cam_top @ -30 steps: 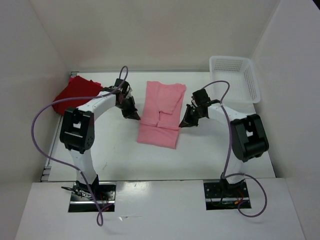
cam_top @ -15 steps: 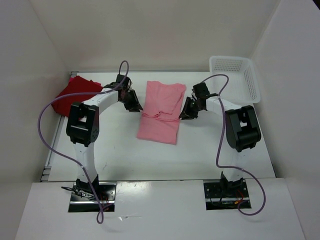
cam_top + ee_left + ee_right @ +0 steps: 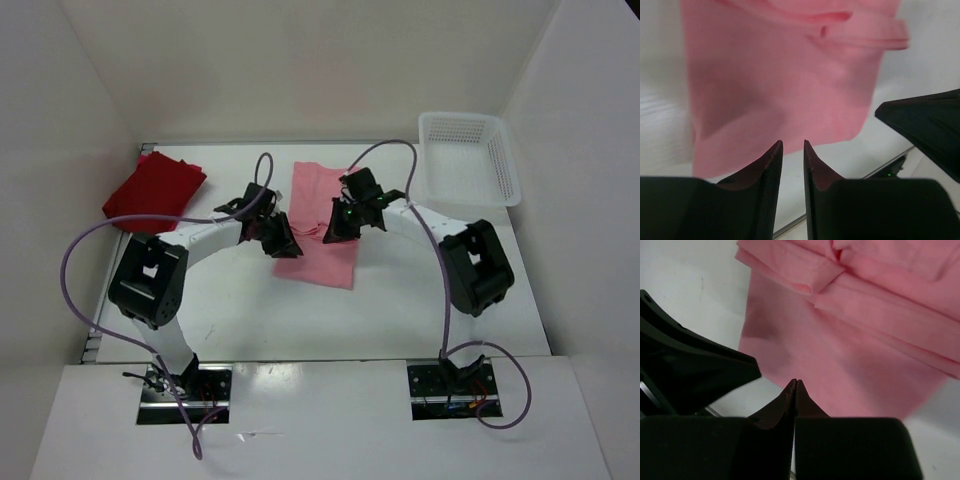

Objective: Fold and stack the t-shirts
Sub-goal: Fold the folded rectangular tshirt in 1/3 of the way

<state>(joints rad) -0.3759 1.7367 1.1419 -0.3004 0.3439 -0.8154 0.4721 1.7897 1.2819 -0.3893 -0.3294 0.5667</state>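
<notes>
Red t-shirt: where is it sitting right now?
In the top view, the red t-shirt lies folded at the far-left corner of the table, well to the left of the pink t-shirt.

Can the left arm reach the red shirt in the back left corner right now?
Probably yes: the red shirt lies uncovered, nothing stands between it and the left arm, whose fingers look empty.

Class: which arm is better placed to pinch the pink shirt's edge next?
Left, probably: the left tool hovers at the edge of the pink shirt, jaws slightly apart; the right tool is shut.
</notes>
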